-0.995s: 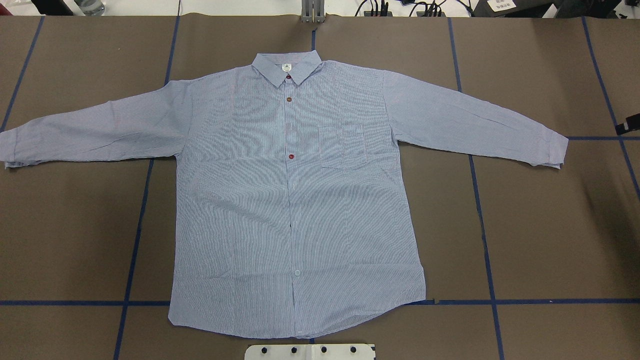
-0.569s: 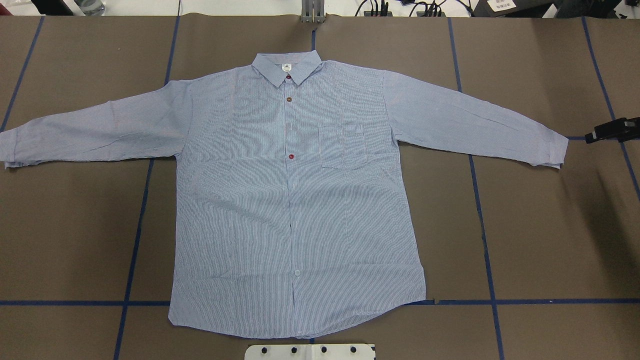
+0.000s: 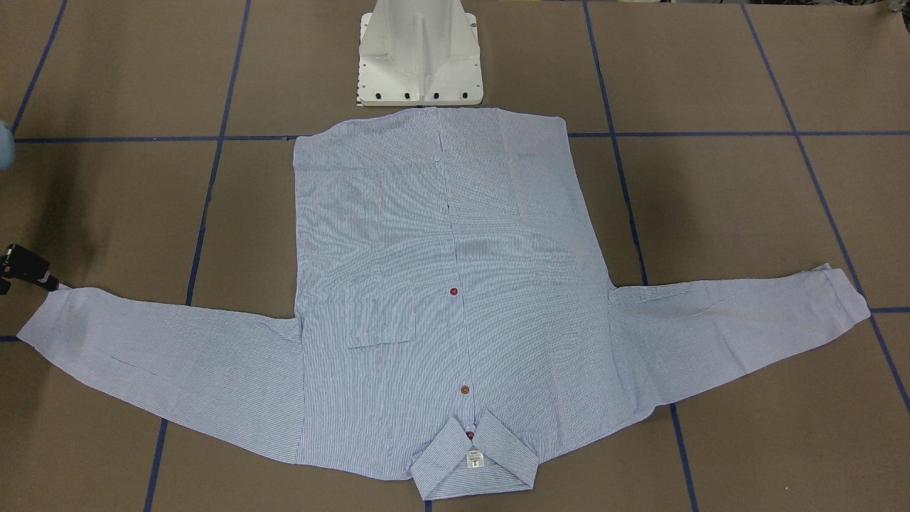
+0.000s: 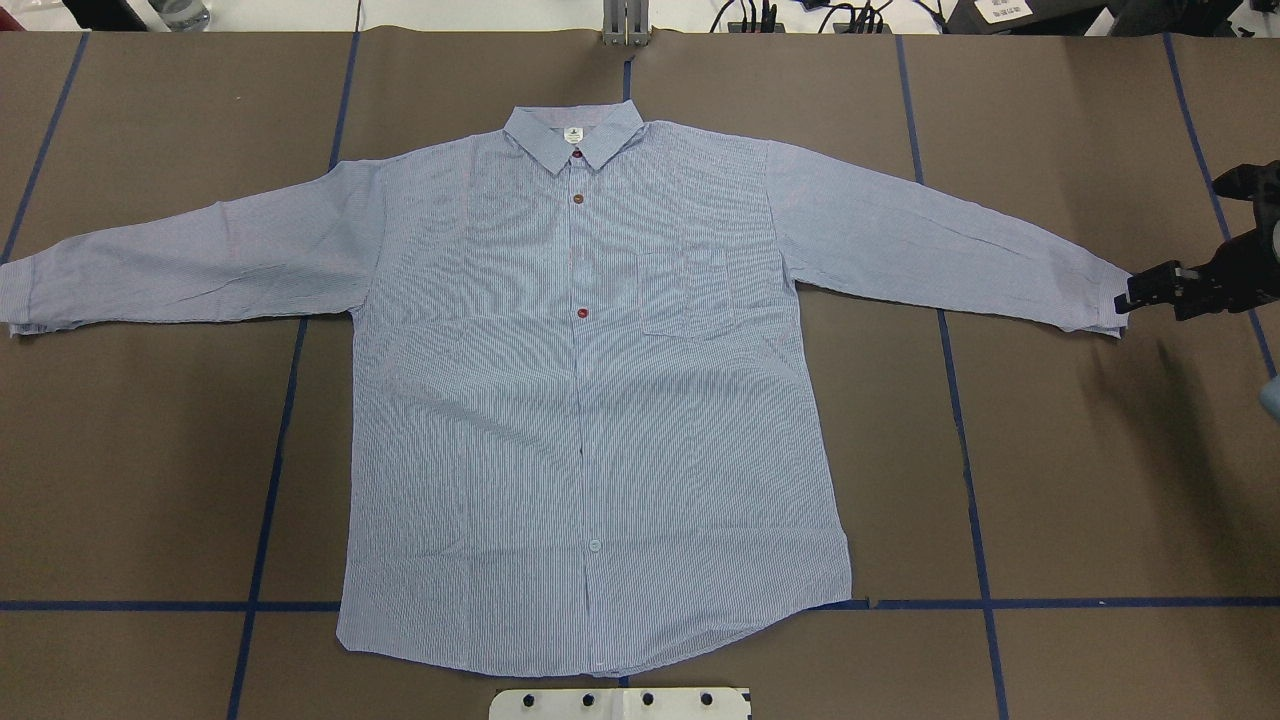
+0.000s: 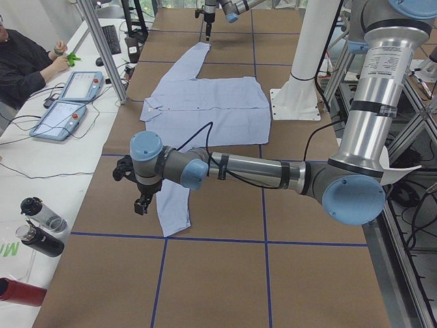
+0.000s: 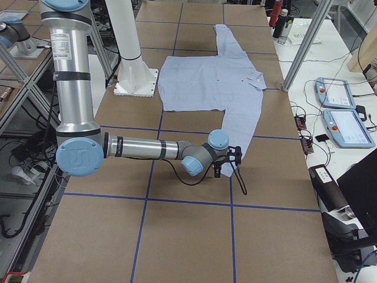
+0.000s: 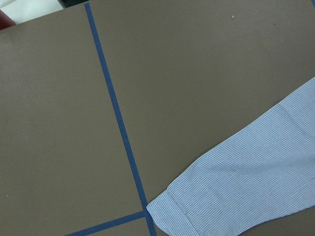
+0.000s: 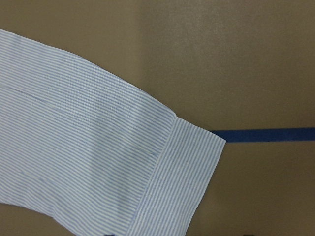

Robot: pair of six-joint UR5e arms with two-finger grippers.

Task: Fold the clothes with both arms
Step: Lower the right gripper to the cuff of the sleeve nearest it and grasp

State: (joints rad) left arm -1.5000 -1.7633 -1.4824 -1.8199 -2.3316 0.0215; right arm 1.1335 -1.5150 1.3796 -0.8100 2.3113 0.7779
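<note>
Two hands near the cuffs; right hand (image 4: 1135, 292) has come in from frame right, looks released; left hand (image 5: 141, 203), I cannot tell; shirt (image 4: 590, 400) flat mid-counter (image 4: 1050, 450); sleeve folds can start.

The shirt (image 4: 500, 420) is finely striped blue-and-white; the table (image 4: 1080, 480) is brown with blue tape lines (image 4: 965, 480).

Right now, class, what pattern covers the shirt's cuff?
Fine blue-and-white stripes on the cuff; clearest in the right wrist-mounted view.
</note>
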